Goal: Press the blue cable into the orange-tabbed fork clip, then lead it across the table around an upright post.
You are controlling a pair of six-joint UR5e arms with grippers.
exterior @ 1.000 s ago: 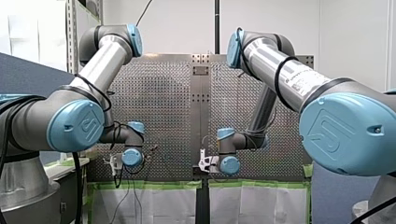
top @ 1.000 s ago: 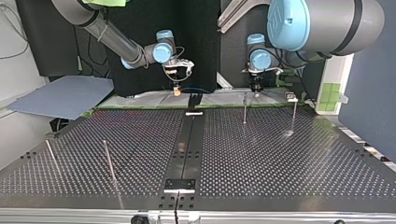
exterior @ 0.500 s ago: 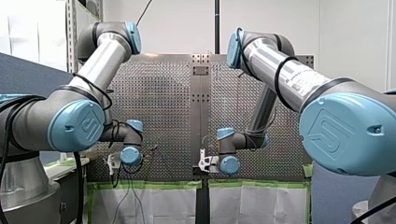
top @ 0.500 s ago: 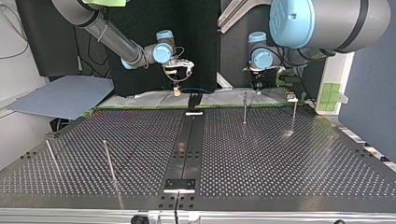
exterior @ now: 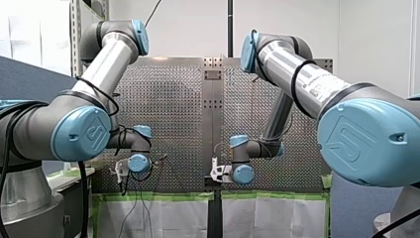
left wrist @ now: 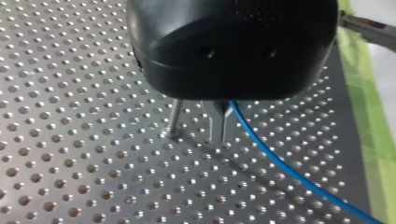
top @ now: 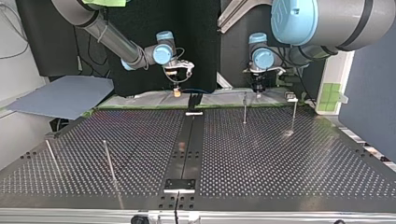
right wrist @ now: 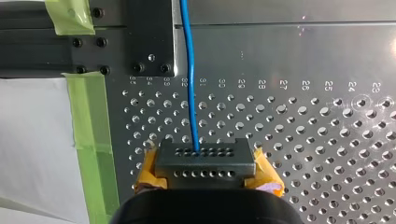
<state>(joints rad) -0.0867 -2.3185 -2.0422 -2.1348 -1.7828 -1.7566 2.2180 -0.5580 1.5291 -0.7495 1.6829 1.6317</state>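
Wide perforated counter [top: 280, 158] fills the top view, and both arms are working its far edge: my right arm [top: 116, 39] drops in at that view's left, my left arm [top: 322, 23] at its right. The right end effector [top: 177, 92] hangs just beside the dark fork clip [top: 194, 100] on the centre strip. Its yellow-orange pads [right wrist: 150, 173] are drawn together and the blue cable [right wrist: 189, 70] runs straight in between them, so I read that as a pinch on the cable. The left end effector [left wrist: 220, 126] is low over the counter, metal fingers [left wrist: 215, 121] pressed together. The cable comes out right at them and trails away, so it looks pinched there too, with a thin upright post [left wrist: 175, 119] just beside. Between the two, the cable seems to stretch above the clip rather than sit down in its fork, and no orange tab shows from here. My call: seating is not yet done, and the whole run across the counter around a post is left.
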